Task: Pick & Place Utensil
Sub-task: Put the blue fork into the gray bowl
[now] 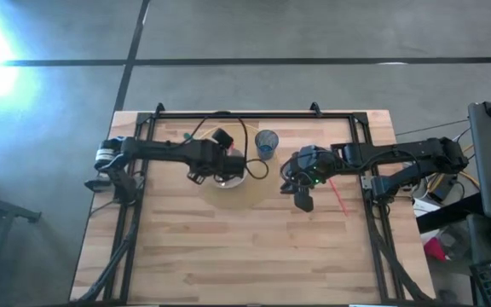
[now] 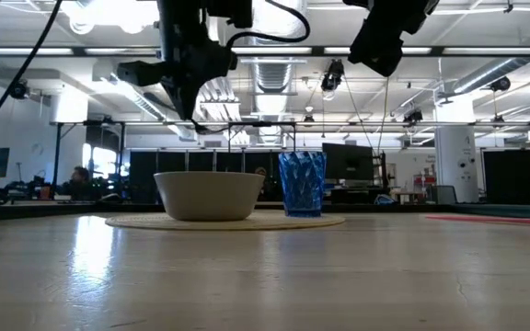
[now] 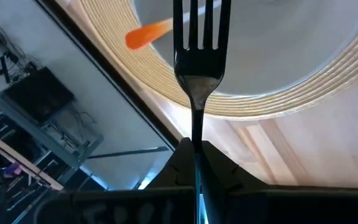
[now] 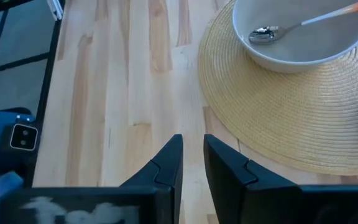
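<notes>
Wooden slats make up the table (image 1: 228, 247), and the landmark on it is a white bowl (image 2: 209, 196) sitting on a round woven placemat (image 4: 278, 130).

Starting at the left, the left gripper (image 3: 194, 155) hangs directly above the bowl, its 2 fingers clamped on the handle of a metal fork (image 3: 199, 56) whose tines point down toward the bowl's inside. Already lying in the bowl is a spoon (image 4: 291, 26) with an orange handle, its metal head resting on the bowl's floor. Just right of the bowl, at the placemat's edge, stands a blue cup (image 2: 302, 184).

Farther right of the bowl, the right gripper (image 4: 191, 163) waits above bare wood, holding nothing, with a narrow gap showing between its fingers. Beyond it, well right of the bowl, a thin red stick (image 1: 337, 194) lies on the table.

By my reading, the fork is picked and the placing step is in hand: the next move calls for lowering it toward the bowl and releasing. The spoon takes up part of the bowl, so the fork may land across it, and the cup stands close enough to be knocked by a sideways drift.
</notes>
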Tool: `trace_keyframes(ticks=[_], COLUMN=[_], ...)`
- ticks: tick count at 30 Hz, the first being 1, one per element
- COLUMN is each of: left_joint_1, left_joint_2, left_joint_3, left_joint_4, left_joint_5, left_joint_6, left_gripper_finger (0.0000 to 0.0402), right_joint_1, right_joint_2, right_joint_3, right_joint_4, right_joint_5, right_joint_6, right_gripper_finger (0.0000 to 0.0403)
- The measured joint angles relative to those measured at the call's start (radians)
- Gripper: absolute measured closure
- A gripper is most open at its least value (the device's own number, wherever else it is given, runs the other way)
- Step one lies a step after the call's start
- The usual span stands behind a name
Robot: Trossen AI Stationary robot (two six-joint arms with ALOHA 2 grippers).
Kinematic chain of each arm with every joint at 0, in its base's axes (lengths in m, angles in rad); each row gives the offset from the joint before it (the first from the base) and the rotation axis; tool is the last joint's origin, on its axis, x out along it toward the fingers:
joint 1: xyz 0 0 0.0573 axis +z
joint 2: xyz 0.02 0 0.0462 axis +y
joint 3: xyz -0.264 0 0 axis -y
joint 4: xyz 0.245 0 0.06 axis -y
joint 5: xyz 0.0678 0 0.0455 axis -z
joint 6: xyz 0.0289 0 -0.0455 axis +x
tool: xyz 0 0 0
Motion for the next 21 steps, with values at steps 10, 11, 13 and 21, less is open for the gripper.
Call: trace_keyframes(ticks=[10, 11, 13, 21], left_joint_1=[0.002, 0.003, 0.004, 0.004], left_joint_2=[0.001, 0.002, 0.002, 0.002], left_joint_3=[-0.086, -0.098, -0.115, -0.159], left_joint_4=[0.090, 0.103, 0.120, 0.216], left_joint_5=[-0.003, -0.004, -0.003, -0.003], left_joint_6=[0.080, 0.093, 0.112, 0.170], left_gripper_finger=[0.0401, 0.0401, 0.0401, 0.0401], right_joint_1=[0.000, 0.000, 0.000, -0.005], right_joint_2=[-0.036, -0.046, -0.066, -0.144], right_joint_3=[0.000, 0.000, 0.000, 0.000], right_joint_4=[0.000, 0.000, 0.000, -0.008], right_joint_5=[0.000, 0.000, 0.010, 0.119], right_joint_6=[-0.004, -0.005, -0.005, -0.008], right_gripper_finger=[0.0350, 0.0350, 0.0349, 0.0350])
